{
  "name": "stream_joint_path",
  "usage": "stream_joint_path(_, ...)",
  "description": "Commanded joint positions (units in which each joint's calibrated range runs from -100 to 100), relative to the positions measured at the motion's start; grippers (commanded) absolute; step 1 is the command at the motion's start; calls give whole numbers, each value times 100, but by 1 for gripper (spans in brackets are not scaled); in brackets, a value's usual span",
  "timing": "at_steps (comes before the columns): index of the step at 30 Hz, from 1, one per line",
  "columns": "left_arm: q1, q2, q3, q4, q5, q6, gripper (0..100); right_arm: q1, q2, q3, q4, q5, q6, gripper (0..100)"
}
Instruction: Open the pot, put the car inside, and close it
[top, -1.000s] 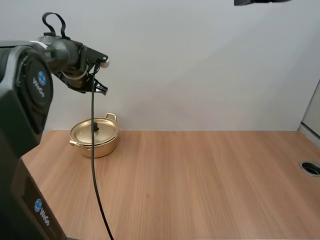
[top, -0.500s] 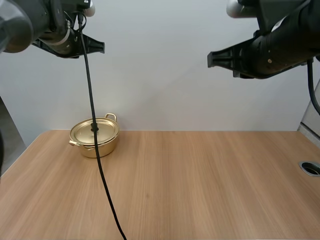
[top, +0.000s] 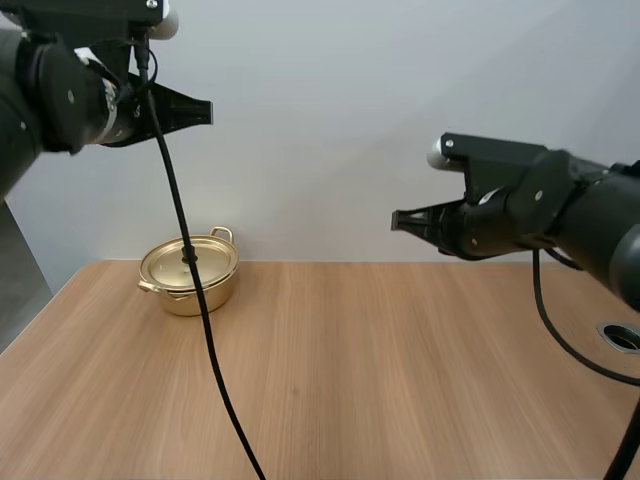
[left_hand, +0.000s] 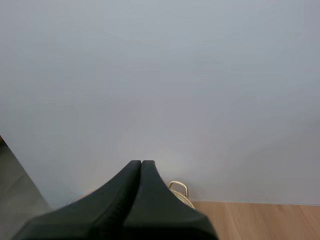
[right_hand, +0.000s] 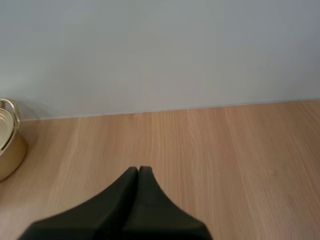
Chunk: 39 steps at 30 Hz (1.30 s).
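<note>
1. The left gripper (top: 207, 108) is hanging high in the air. Its two black fingers (left_hand: 125, 200) are lying pressed together as one dark wedge, gripping nothing. It is sitting almost where it was half a second ago, and clearly higher than a second ago, when it was hovering closer above the pot.
2. The right gripper (top: 396, 220) is now reaching in lower than half a second ago, when it was about level with the left one. Its fingers (right_hand: 125, 205) are likewise lying tight together and are carrying nothing, with the tips pointing across toward the left arm's side.
3. The round golden metal pot (top: 175, 297) is resting on the light wooden table (top: 420, 360), well below the left fingertips and well apart from the right fingertips. Its lid (top: 215, 262) is sitting in place on top.
4. In the left wrist view, one looped handle (left_hand: 178, 188) of the pot is peeking out just beside and beyond the closed fingertips.
5. In the right wrist view, the pot's side is showing well off to the side of the closed tips, with bare tabletop lying directly beyond them.
6. The pot is staying where it was in both earlier moments, with its lid still on.
</note>
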Motion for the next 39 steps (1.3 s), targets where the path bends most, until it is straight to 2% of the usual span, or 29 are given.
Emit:
stream_joint_path(1,1,-835,2238,11,-2064,-36,0,2,76,1529,-487,-1038,5,0)
stream_joint_path(5,-7,-1507,3229,11,-2487,-70,0,2,79,2140,-576,-2227,-4,0)
stream_joint_path(9,-114,-2151,4062,11,-2504,-70,0,11,43,2629,-553,-3061,-4,0)
stream_joint_path(17,-151,-3686,5384,-6,-2504,-70,0,11,-1132,3222,-832,-4318,-58,0)
stream_joint_path(24,-151,-4508,6269,-72,-3518,-79,0,11,-1915,3990,-832,-5492,-58,0)
stream_joint_path(30,-151,-4990,6269,-72,-2205,-112,0,11,-2439,4423,-788,-5548,-58,0)
stream_joint_path(35,-154,-4990,6269,-72,-1054,-468,0,11,-2874,4423,-681,-4881,-46,0)
stream_joint_path(39,-154,-4990,6269,-72,-1015,-468,0,11,-3213,4423,-330,-4404,-27,0)
